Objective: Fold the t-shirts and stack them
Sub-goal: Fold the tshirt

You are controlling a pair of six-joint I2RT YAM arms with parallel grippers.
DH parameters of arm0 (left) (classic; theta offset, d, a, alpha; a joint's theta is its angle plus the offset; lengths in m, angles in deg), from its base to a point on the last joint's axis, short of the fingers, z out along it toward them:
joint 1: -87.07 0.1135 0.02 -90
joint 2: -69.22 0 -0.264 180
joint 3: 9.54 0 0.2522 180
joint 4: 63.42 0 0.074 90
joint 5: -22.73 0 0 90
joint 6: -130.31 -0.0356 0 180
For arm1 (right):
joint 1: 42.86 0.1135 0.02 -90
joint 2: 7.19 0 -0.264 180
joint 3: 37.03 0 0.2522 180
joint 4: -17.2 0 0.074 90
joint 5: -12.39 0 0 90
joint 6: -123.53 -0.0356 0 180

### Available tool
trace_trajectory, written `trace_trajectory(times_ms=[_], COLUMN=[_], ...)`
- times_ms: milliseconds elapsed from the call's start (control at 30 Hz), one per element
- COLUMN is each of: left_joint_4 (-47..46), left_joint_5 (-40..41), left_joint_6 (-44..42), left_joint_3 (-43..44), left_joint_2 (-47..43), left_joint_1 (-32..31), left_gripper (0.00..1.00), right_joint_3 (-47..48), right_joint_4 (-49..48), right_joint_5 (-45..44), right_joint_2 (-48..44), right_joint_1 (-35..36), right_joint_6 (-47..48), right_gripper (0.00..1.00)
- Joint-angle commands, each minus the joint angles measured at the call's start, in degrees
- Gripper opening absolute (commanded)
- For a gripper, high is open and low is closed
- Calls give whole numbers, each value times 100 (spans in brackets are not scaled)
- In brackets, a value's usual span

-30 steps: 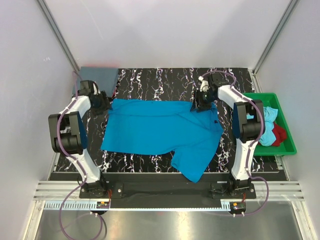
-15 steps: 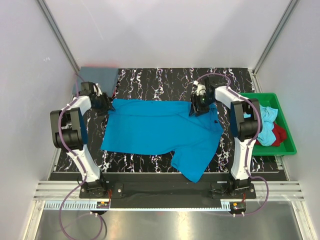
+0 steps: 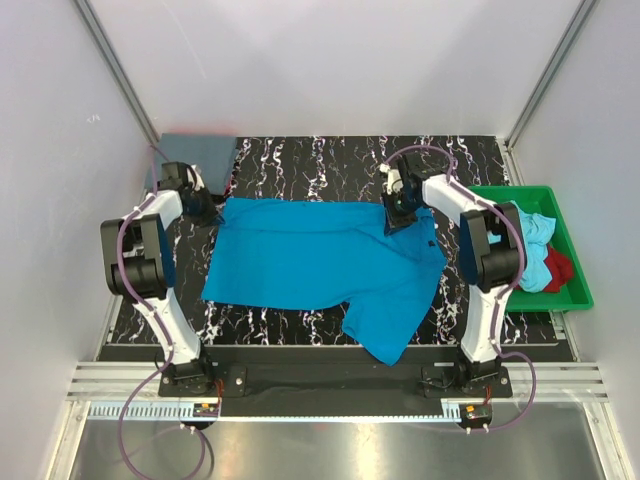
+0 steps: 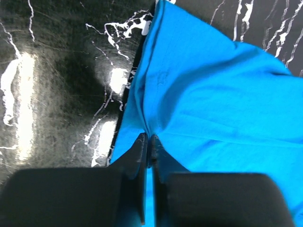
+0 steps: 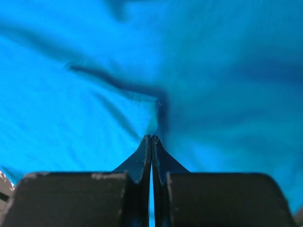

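Pinching turquoise t-shirt [image 3: 310, 260] | left end effector [image 4: 149, 144], right end effector [image 5: 151, 142] | top-only: grey t-shirt [image 3: 198, 155]

Turquoise t-shirt [image 3: 320, 260]: soft matt cloth, fine weave, creased where it is pinched. Slate grey-blue t-shirt [image 3: 198, 152]: matt cloth, laid smooth. Table top [image 4: 57, 71]: black with white marble veining, smooth and glossy; lamp glare is reflected in it. Tray [image 3: 578, 285]: green plastic, smooth, with a slight sheen. Left gripper [image 4: 147, 144] and right gripper [image 5: 151, 139]: fingers are noted as dark, matt and plastic-looking. Rails [image 3: 330, 378] at the near edge: bare ribbed metal. Sheet [image 3: 330, 445] beneath: brushed metal, dully shining.
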Motion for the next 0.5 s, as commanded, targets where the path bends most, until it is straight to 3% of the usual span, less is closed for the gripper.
trace_trajectory(times_ms=[0,467], left_joint_4=[-15,371], left_joint_5=[180,997], left_joint_6=[-7,-148], left_joint_3=[264,465], left_joint_2=[144,311], left_joint_1=[0,8], left_gripper=[0,0], right_joint_3=[-95,-675], right_joint_4=[177,626], right_joint_5=[-614,-2021], right_joint_2=[-898,-1417], right_joint_1=[222,582], right_joint_6=[-26,97], right_gripper=[0,0])
